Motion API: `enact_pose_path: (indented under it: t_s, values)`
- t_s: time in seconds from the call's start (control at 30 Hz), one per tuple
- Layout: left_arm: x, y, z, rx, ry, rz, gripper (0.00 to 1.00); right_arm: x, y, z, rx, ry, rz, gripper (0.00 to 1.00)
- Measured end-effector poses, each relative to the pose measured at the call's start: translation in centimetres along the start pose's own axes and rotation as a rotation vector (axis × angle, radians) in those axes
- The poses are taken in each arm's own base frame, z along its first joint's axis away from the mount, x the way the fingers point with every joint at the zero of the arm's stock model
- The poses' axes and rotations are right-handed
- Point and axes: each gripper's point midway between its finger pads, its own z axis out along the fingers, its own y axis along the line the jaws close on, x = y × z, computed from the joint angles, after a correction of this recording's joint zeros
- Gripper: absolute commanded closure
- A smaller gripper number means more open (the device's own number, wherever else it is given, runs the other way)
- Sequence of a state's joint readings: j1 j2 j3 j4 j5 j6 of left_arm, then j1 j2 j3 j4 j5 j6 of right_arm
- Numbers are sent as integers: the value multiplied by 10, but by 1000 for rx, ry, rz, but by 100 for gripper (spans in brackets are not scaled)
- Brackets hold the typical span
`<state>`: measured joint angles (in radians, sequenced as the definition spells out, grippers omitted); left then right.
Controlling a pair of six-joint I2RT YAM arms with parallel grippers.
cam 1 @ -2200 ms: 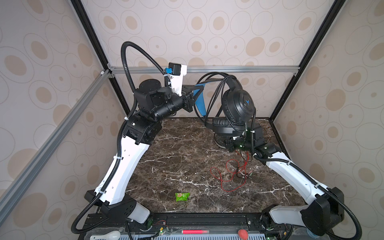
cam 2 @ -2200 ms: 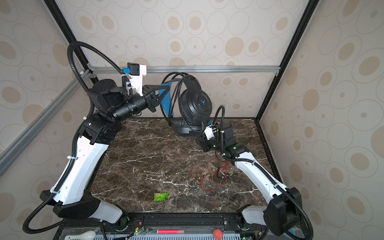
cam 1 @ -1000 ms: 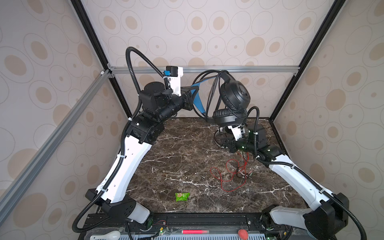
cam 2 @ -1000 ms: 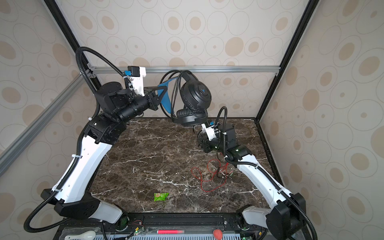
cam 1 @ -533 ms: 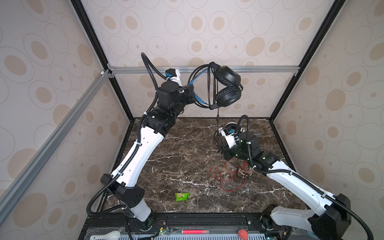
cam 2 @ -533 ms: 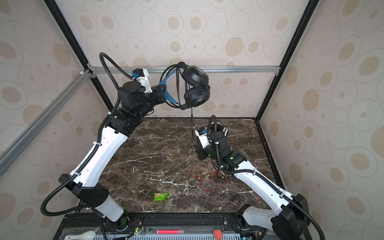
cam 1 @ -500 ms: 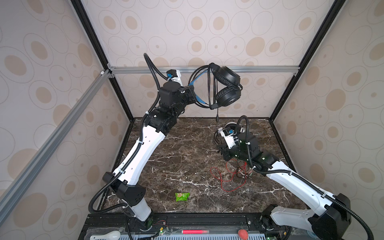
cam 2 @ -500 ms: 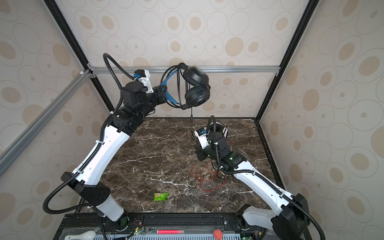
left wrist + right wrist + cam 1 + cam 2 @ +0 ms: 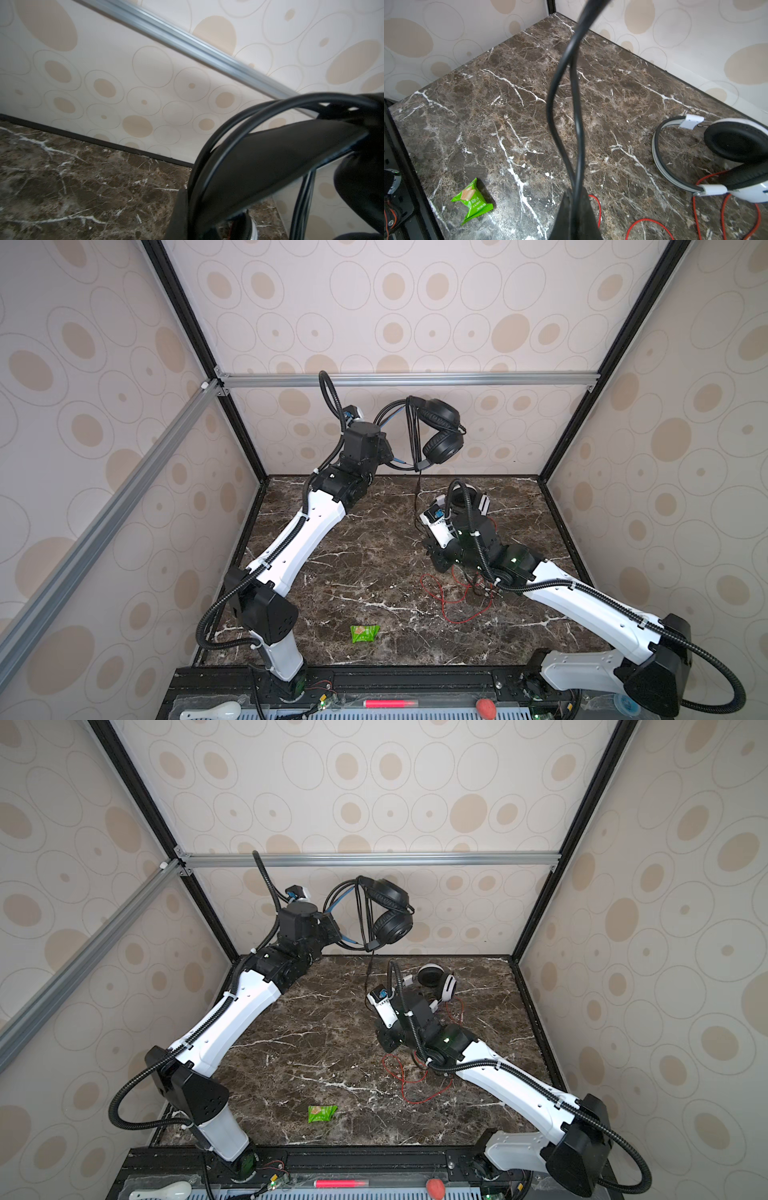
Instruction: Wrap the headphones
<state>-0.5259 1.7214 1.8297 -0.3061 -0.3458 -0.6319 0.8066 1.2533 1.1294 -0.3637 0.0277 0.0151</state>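
Note:
My left gripper (image 9: 390,448) (image 9: 333,928) is shut on the headband of the black headphones (image 9: 441,435) (image 9: 390,915), holding them high near the back wall. Loops of black cable lie over the band (image 9: 270,162). A doubled strand of that cable (image 9: 417,489) (image 9: 577,104) hangs down into my right gripper (image 9: 576,199) (image 9: 430,549), which is shut on it low over the table. The white headphones (image 9: 436,977) (image 9: 737,145) lie at the back right behind the right arm. Their red cable (image 9: 453,605) (image 9: 411,1085) sprawls loose on the marble.
A green snack wrapper (image 9: 365,632) (image 9: 322,1112) (image 9: 472,199) lies near the front of the marble table (image 9: 353,556). An aluminium rail (image 9: 407,379) crosses the back wall just above the raised headset. Walls close in the table at the back and both sides.
The left arm has stretched out and carried the black headphones down and back toward the rear wall. The right gripper has moved only a little, still on the cable.

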Motion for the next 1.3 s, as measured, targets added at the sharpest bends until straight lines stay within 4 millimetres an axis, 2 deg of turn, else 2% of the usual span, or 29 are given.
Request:
enact_pose_path:
  t_s: [0.2, 0.33, 0.43, 0.63, 0.9, 1.17, 1.3]
  values:
    - [61, 40, 15, -147, 77, 198, 100, -34, 11, -13, -17, -34, -71, 100]
    - [98, 58, 16, -175, 140, 331, 100, -60, 2, -24, 36, -39, -132, 100]
    - [118, 61, 6, -146, 182, 428, 100, -74, -7, -24, 81, -9, -189, 100]
    - [122, 52, -26, -23, 197, 587, 100, -79, -27, -21, 152, 74, -276, 100]
    - [125, 45, -57, 131, 199, 670, 100, -74, -51, -12, 239, 173, -366, 100]
    - [136, 31, -66, 252, 235, 714, 100, -76, -60, -11, 282, 228, -490, 100]
    - [139, 26, -67, 284, 244, 717, 100, -78, -58, -12, 304, 240, -584, 100]
